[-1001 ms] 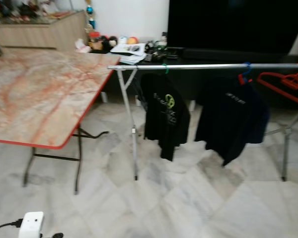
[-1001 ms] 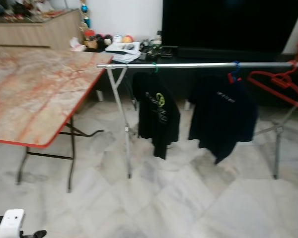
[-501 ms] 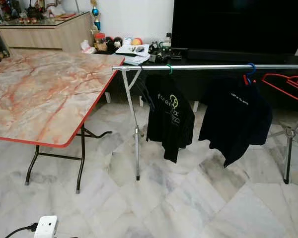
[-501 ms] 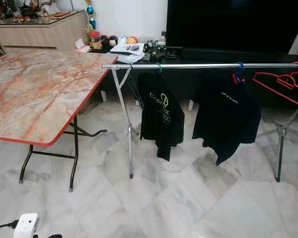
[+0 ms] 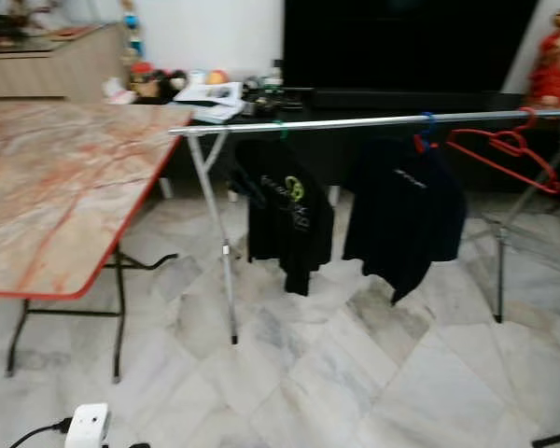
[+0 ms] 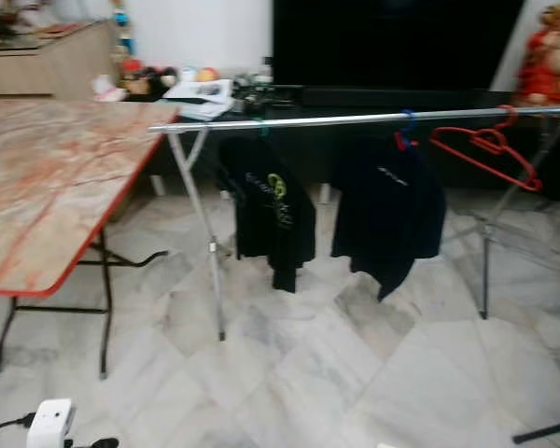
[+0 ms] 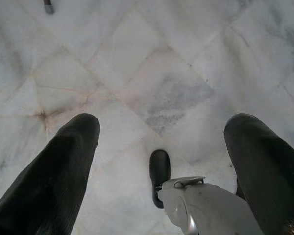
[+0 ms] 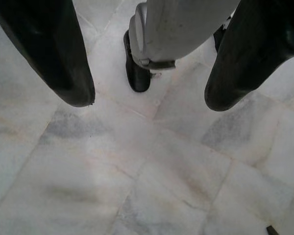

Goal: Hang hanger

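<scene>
**Red hanger on the rail, my hands empty**

Head views: A silver rail point(image 5: 355, 122) spans the room in front of me on folding legs. Two dark shirts hang from it, one with a green logo point(image 5: 285, 210) and one with small white lettering, spaced apart so they drape freely. The red hanger point(image 5: 499, 154) sits hooked on the rail near its right end, tilted, bare of clothing; I judge it already hung. A marble-topped table point(image 5: 56, 187) stands to my left, and the white block point(image 5: 87, 425) on my left gripper shows above the floor point(image 5: 355, 373).

Left wrist view: My left gripper point(image 7: 161, 147) hangs idle over the tiles, fingers spread wide, gripping nothing.

Right wrist view: My right gripper point(image 8: 149, 100) points down too, fingers wide apart and empty, my own foot point(image 8: 137, 73) below.
</scene>
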You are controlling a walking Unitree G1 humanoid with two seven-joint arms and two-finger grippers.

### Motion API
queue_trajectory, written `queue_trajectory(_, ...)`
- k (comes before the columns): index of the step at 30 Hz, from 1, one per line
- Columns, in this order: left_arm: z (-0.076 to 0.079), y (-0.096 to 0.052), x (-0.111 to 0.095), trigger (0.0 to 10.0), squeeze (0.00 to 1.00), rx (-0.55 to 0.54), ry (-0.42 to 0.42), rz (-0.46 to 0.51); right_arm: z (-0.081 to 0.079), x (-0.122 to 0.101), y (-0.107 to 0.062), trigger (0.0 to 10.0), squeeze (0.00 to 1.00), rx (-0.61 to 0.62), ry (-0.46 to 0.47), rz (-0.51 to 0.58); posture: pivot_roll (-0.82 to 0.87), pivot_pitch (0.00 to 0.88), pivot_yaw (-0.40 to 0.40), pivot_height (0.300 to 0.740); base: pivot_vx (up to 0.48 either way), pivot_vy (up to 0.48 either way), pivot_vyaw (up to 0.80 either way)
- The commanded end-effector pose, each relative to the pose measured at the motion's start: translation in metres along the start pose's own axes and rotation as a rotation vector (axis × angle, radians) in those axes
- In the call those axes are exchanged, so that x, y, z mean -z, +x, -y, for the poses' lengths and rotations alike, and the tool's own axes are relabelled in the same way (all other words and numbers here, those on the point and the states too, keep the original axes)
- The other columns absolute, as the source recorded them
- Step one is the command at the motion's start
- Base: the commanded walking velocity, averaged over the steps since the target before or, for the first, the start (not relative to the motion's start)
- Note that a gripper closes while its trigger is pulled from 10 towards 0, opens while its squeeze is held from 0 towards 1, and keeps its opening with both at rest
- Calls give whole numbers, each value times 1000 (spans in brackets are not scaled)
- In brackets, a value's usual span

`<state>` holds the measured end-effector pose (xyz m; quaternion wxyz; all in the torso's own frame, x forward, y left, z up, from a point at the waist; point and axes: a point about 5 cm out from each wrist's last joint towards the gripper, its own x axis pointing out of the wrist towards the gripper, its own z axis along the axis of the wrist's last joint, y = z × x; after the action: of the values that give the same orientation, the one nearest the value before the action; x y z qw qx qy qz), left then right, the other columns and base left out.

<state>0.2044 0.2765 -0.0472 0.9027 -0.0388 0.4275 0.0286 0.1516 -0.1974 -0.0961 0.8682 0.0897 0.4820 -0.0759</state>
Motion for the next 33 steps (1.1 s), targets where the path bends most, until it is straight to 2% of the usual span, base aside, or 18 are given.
queue_trajectory(1,-7,-3,6,10000,0,-10,-4,-24,-6,-6,1,10000,0,-13,6,21,56,49,32,740,311,0,0)
queue_trajectory(33,-6,-2,2,10000,0,-8,-14,-16,-6,-9,2,10000,0,-12,18,41,52,74,30,740,323,0,0)
